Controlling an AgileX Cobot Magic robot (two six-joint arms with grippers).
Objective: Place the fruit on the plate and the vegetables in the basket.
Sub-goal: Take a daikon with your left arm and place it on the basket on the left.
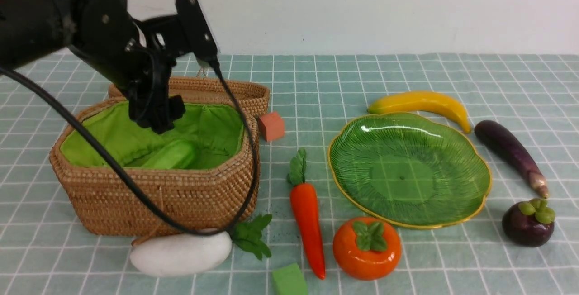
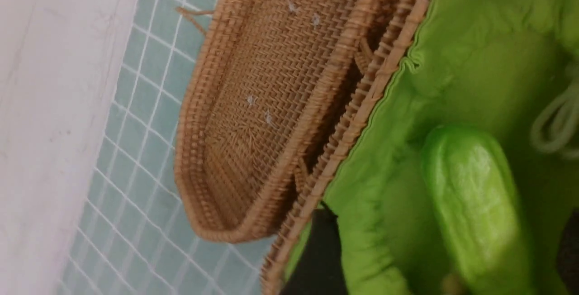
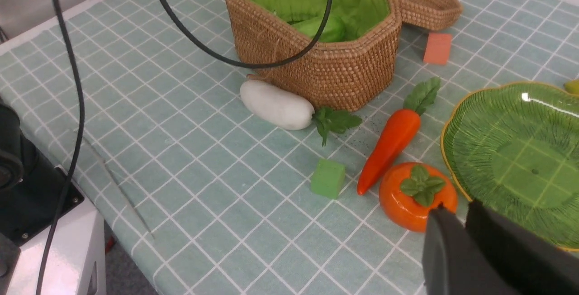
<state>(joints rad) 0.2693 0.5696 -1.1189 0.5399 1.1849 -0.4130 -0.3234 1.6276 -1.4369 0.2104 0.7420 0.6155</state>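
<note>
My left gripper [image 1: 158,121] hangs open inside the wicker basket [image 1: 181,195], just above a light green cucumber [image 1: 169,155] lying loose on the lining. In the left wrist view the cucumber [image 2: 470,204] lies between the widely spread fingers [image 2: 316,259]. A white radish [image 1: 181,252] lies against the basket's front, and a carrot [image 1: 307,213] to its right. The green plate [image 1: 452,150] holds nothing. Around it lie the banana [image 1: 423,102], eggplant [image 1: 511,150], mangosteen [image 1: 527,225] and persimmon [image 1: 366,247]. My right gripper [image 3: 457,216] is shut and holds nothing, held high above the table.
The shallow wicker lid [image 1: 244,93] leans behind the basket. A red foam block [image 1: 271,126] sits beside it, and a green foam block [image 1: 288,280] lies near the front edge. The left arm's black cable [image 1: 135,191] drapes over the basket's front wall.
</note>
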